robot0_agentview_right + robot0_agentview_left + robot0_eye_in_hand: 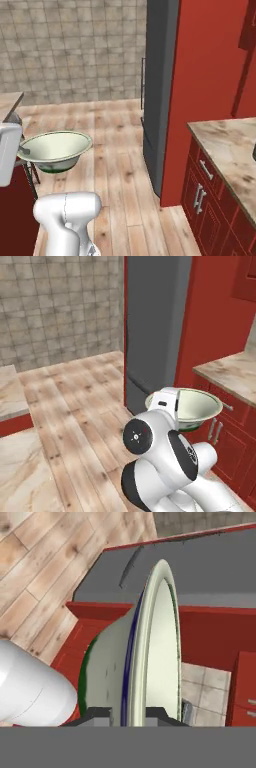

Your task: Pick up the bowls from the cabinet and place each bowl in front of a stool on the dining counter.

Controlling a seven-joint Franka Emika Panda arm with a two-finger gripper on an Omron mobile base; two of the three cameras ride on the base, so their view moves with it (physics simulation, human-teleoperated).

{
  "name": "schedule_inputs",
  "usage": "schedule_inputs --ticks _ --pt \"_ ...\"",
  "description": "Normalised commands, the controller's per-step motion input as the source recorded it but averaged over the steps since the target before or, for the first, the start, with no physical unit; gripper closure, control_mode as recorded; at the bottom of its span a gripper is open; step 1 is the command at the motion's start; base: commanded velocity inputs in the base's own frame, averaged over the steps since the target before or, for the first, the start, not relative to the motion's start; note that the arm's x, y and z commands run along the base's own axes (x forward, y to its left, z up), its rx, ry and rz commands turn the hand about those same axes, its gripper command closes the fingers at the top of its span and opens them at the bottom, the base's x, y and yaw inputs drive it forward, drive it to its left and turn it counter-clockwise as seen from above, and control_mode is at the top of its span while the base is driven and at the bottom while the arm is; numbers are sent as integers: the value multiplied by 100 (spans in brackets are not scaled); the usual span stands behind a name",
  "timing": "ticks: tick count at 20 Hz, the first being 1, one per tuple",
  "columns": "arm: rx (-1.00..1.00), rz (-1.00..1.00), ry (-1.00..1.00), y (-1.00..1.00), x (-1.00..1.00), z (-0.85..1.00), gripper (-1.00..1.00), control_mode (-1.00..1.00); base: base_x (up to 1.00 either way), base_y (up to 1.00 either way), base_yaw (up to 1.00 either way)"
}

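Wooden kitchen floor [75,406] beneath jaw-gripped cream bowl [192,406] beside grey fridge [152,331]

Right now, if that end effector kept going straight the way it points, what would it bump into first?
Past the bowl it grips, probably the red cabinets beside the fridge beyond the rim; depth is hard to judge.

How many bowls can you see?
1. The cream bowl with the green base is held by its rim in the gripper, up above the wood floor. Another bowl may be out of view.
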Motion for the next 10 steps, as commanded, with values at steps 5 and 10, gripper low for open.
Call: schedule_inputs --ticks 5,10 --pt "0 0 0 0 0 0 100 100 20 -15 49" --pt "0 0 0 0 0 0 100 100 17 -29 22"
